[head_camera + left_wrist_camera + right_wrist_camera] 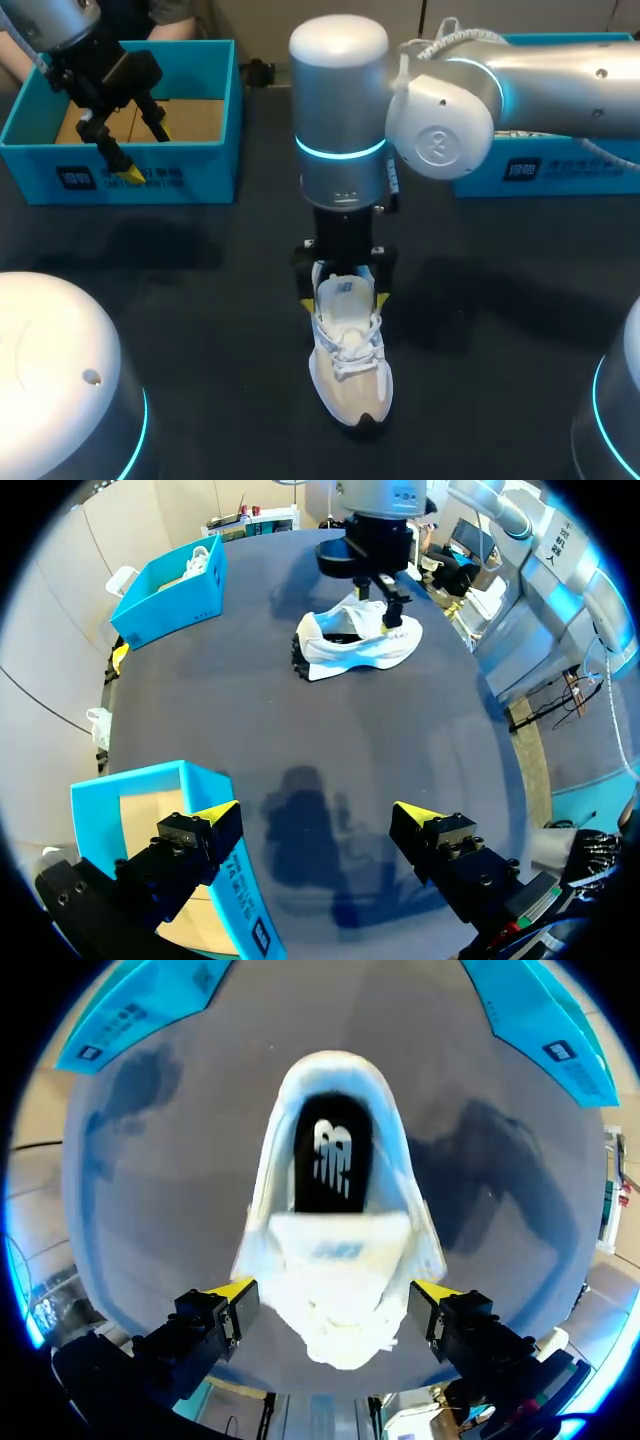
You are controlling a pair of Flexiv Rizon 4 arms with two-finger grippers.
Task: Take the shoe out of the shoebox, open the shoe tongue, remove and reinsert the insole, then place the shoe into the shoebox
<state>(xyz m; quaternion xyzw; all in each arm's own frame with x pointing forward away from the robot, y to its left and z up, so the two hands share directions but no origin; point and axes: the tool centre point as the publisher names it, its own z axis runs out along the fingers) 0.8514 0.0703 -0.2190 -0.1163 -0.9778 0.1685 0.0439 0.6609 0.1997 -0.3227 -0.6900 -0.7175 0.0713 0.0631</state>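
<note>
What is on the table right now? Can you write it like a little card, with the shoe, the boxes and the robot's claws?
Shoe: white shoe, sole down on the dark table, outside both boxes
Insole: dark insole, lying inside the shoe
Right arm: right claw open, one finger on each side of the shoe
Left arm: left claw open and empty, over the left blue box
Other box: right blue box, at the table's far right
</note>
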